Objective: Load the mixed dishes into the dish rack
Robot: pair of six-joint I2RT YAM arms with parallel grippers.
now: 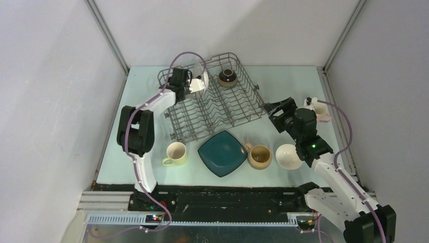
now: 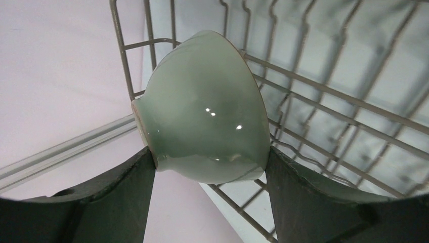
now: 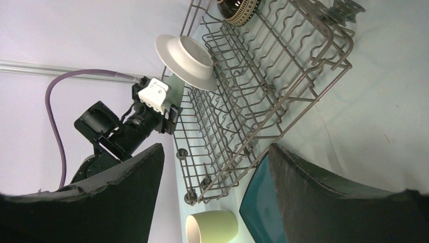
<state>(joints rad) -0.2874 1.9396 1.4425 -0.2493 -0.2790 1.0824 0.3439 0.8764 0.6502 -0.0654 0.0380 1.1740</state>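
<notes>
Left wrist view: left gripper (image 2: 208,169) clamps the pale green bowl (image 2: 202,106), one finger near the foot and the other near the rim. The bowl is tipped on its side against the wires of the dish rack (image 2: 324,101). Top external: this is at the rack's far-left corner. A white round plate (image 1: 203,81) stands just beside it. A brown bowl (image 1: 227,77) sits at the rack's far end. Right gripper (image 3: 216,147) is spread wide and empty, off the rack's right side. In a row on the table (image 1: 303,86) in front of the rack: yellow mug (image 1: 176,153), dark teal square plate (image 1: 222,153), tan mug (image 1: 259,156), white bowl (image 1: 288,156). Pink mug (image 1: 321,110) is beside the right arm.
</notes>
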